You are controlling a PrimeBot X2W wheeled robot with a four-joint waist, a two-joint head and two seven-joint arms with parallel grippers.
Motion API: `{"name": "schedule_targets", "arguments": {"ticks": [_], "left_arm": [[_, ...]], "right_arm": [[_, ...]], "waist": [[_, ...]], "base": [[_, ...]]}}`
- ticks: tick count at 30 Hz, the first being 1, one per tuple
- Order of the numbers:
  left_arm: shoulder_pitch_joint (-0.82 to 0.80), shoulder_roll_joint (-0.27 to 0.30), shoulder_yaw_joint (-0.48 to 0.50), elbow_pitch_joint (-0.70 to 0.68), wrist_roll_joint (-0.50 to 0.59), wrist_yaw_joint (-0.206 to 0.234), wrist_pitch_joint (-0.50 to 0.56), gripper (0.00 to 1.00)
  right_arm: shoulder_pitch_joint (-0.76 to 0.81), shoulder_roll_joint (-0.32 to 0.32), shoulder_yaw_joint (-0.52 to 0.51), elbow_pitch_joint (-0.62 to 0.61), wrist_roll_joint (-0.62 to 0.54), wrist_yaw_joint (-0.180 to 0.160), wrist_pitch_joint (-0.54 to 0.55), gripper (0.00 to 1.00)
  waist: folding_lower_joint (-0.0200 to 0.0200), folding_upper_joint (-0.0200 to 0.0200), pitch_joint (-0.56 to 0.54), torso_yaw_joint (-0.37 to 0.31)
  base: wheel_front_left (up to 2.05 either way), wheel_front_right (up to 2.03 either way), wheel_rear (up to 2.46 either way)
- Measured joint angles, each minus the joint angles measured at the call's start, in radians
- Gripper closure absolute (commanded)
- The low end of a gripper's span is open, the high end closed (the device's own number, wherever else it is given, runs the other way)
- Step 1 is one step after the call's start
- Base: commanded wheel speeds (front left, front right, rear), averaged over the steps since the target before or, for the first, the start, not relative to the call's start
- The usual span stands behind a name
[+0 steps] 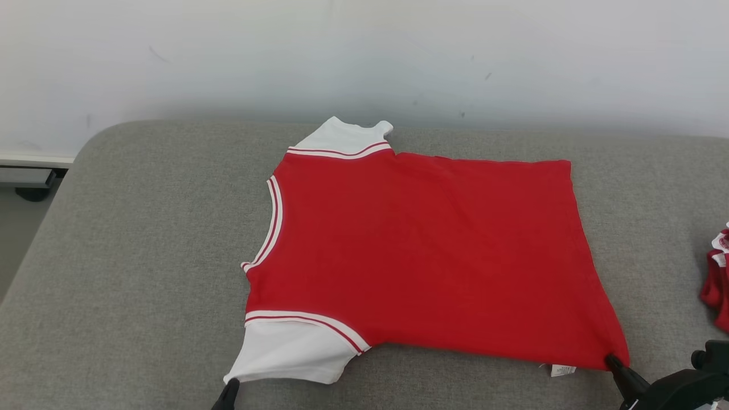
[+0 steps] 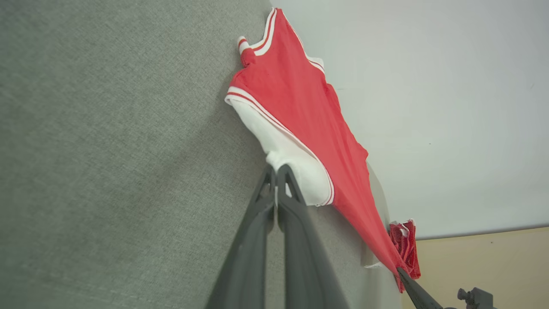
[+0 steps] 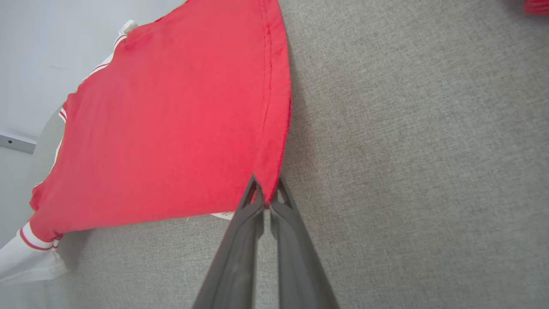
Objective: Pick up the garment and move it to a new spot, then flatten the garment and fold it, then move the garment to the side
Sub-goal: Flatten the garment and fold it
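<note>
Big grey fabric-covered surface [image 1: 131,267] takes up most of the head view. The red T-shirt [image 1: 421,256] is spread flat around the middle of it, plain side up, with white sleeves and red-and-white striped trim at the neck and sleeve seams. Its long axis runs left-right: neckline toward the robot's left, hem toward the right. More red clothing [image 1: 719,285] sits bunched at the right edge. The left gripper [image 1: 229,390] is pinched on the near sleeve's cuff corner. The right gripper [image 1: 614,362] is clamped on the near hem corner, just beside a small white label [image 1: 562,370].
</note>
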Motion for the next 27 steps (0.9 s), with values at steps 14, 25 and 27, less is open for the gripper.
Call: {"name": "schedule_targets", "arguments": {"ticks": [14, 25, 27], "left_arm": [[-0.002, 0.032, -0.03, 0.051, 0.061, 0.068, 0.069, 0.0], [-0.013, 0.085, -0.029, 0.126, 0.221, 0.096, 0.054, 0.0], [-0.041, 0.092, -0.002, 0.126, 0.27, 0.096, 0.007, 0.0]], "right_arm": [[0.013, 0.009, -0.007, -0.021, -0.043, -0.02, 0.043, 0.0], [0.011, 0.007, -0.028, -0.019, -0.146, -0.021, 0.04, 0.0], [0.01, 0.009, -0.058, -0.026, -0.181, -0.021, 0.012, 0.0]], "waist": [[0.0001, 0.0001, 0.02, 0.001], [0.0001, 0.0001, 0.022, 0.005], [0.0001, 0.0001, 0.015, 0.006]], "base": [[0.0, 0.0, 0.0], [0.0, 0.0, 0.0], [0.0, 0.0, 0.0]]}}
